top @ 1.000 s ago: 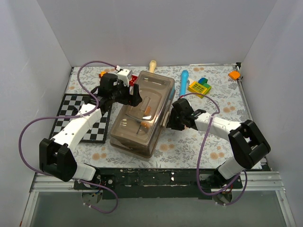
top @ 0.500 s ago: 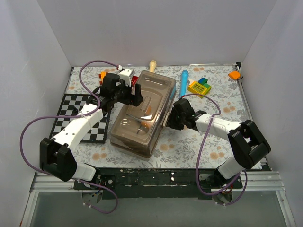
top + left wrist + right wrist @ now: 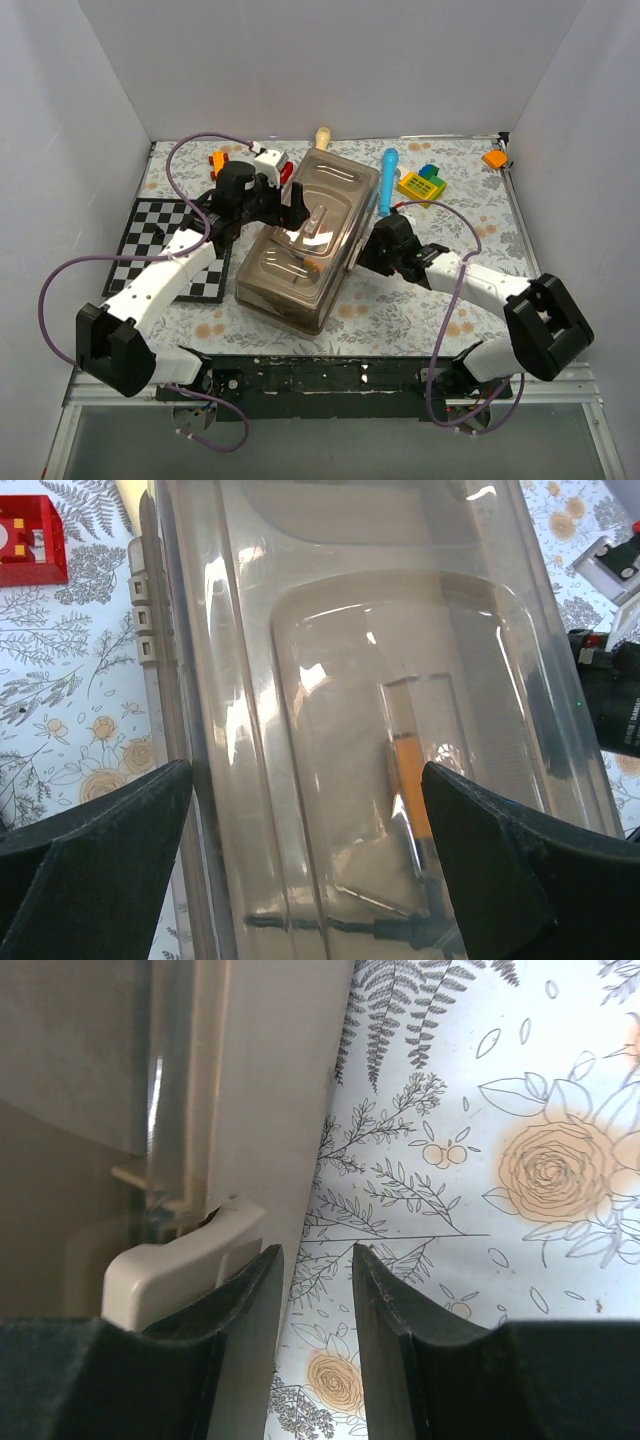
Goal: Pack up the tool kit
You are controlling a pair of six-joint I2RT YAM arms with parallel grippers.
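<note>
Left gripper (image 3: 305, 770): its two black fingers (image 3: 95, 855) are standing wide apart and holding nothing. They are hovering over the lid of the large grey-brown translucent plastic toolbox (image 3: 350, 630), one finger toward each long side. Whether either is touching the lid cannot be told.

Right gripper (image 3: 315, 1252): its jaws are standing only narrowly apart, with nothing between them but the flower-printed table cover (image 3: 500, 1110). The left finger is sitting just beside the toolbox's tan plastic latch (image 3: 180, 1260) on the long side wall; contact cannot be confirmed.

The toolbox is lying closed, lid up, in the middle of the table, turned at a slant, with the left gripper at its far left part and the right gripper against its right side in the overhead view. Through the lid a small orange-handled screwdriver (image 3: 410, 790) is showing inside, below the recessed handle. A tan hinge piece (image 3: 145, 620) is showing on the left edge.

A red plastic block (image 3: 30, 540) is lying just beyond the toolbox's left side, and a black-and-white chequered mat (image 3: 150, 250) is lying further left.
</note>
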